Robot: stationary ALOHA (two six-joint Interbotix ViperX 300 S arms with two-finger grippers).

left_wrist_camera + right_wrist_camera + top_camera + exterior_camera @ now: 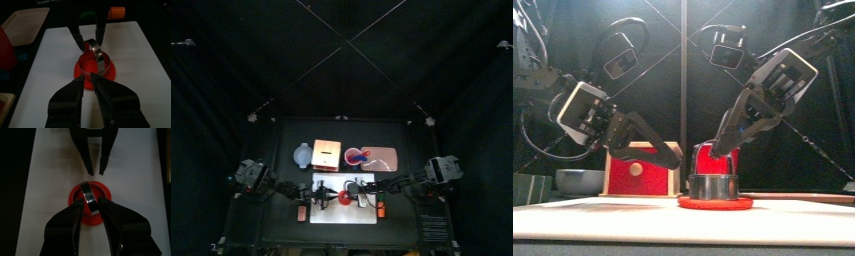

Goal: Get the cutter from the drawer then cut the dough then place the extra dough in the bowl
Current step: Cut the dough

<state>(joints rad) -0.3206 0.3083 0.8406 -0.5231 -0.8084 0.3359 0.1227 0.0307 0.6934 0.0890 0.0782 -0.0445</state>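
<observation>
On black table (291,135), white board (342,213), dough (714,204)

Obstacles: my left gripper (676,160) and right gripper (723,150) meet nose to nose over the cutter (714,186), which sits on the dough (715,204), closing off the board's middle.
Behind: bowl (577,180), wooden box (640,168) and pink tray (388,161) with red cup (704,160), in 1 row across the tabletop (271,140).
Free: front strip of the white board (593,220), bare.
</observation>
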